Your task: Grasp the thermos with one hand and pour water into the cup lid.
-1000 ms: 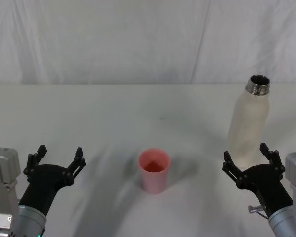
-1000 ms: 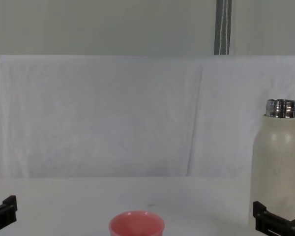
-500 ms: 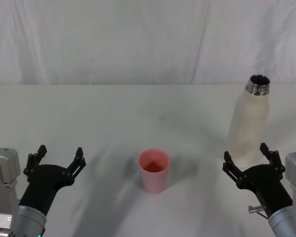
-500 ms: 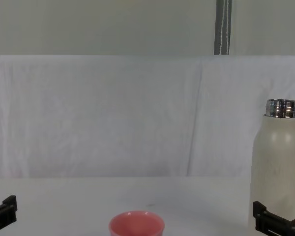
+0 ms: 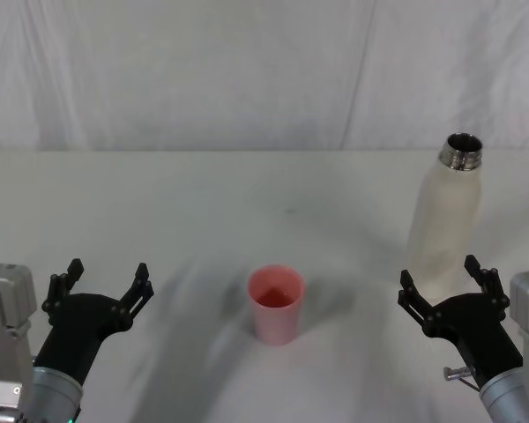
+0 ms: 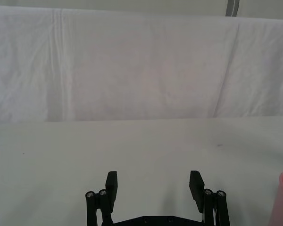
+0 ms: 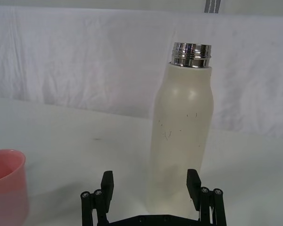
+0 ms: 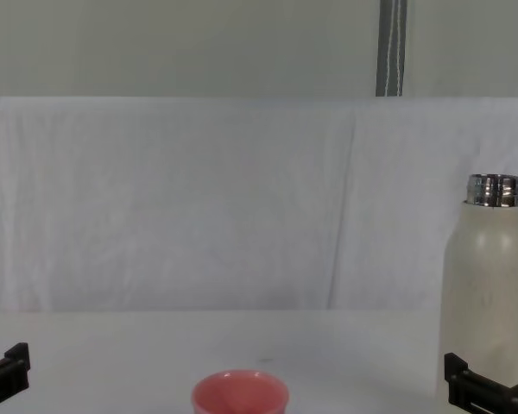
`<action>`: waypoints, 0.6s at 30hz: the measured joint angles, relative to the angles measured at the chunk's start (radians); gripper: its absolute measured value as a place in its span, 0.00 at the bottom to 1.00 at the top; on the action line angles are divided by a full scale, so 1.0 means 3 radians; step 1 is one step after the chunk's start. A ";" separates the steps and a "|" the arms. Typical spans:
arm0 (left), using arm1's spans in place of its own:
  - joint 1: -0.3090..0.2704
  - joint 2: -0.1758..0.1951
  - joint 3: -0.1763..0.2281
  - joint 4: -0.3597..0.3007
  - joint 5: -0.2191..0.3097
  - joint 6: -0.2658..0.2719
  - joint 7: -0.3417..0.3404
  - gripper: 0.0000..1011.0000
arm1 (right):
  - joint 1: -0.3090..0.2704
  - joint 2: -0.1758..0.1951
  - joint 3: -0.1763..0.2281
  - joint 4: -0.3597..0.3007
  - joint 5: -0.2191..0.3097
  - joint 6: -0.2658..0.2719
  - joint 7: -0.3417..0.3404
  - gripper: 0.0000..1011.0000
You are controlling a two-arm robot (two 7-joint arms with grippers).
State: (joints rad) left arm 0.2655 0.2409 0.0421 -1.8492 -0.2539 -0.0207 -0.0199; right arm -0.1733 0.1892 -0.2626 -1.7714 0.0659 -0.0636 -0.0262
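White cloth hangs behind your table (image 5: 203, 203); the thermos (image 5: 445, 216) stands upright, uncapped, right of the cup lid (image 5: 275, 304). Your right gripper (image 5: 447, 284), jaws spread, sits just before the thermos, lined up to clasp it. Your left gripper (image 5: 101, 280) waits open, left of the cup lid.

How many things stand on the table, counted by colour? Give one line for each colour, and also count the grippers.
Cream-white: 1, the thermos
Pink: 1, the cup lid
Black: 2, the left gripper and the right gripper, both open and holding nothing
Total: 4
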 joint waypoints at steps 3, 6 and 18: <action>0.0000 0.0000 0.0000 0.0000 0.0000 0.0000 0.0000 0.99 | 0.0000 0.0000 0.0000 0.0000 0.0000 0.0000 0.0000 0.99; 0.0000 0.0000 0.0000 0.0000 0.0000 0.0000 0.0000 0.99 | 0.0000 0.0000 0.0000 0.0000 0.0000 0.0000 0.0000 0.99; 0.0000 0.0000 0.0000 0.0000 0.0000 0.0000 0.0000 0.99 | 0.0000 0.0000 0.0000 0.0000 0.0000 0.0000 0.0000 0.99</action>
State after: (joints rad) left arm 0.2655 0.2409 0.0421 -1.8492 -0.2538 -0.0207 -0.0199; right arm -0.1733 0.1892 -0.2626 -1.7713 0.0659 -0.0636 -0.0262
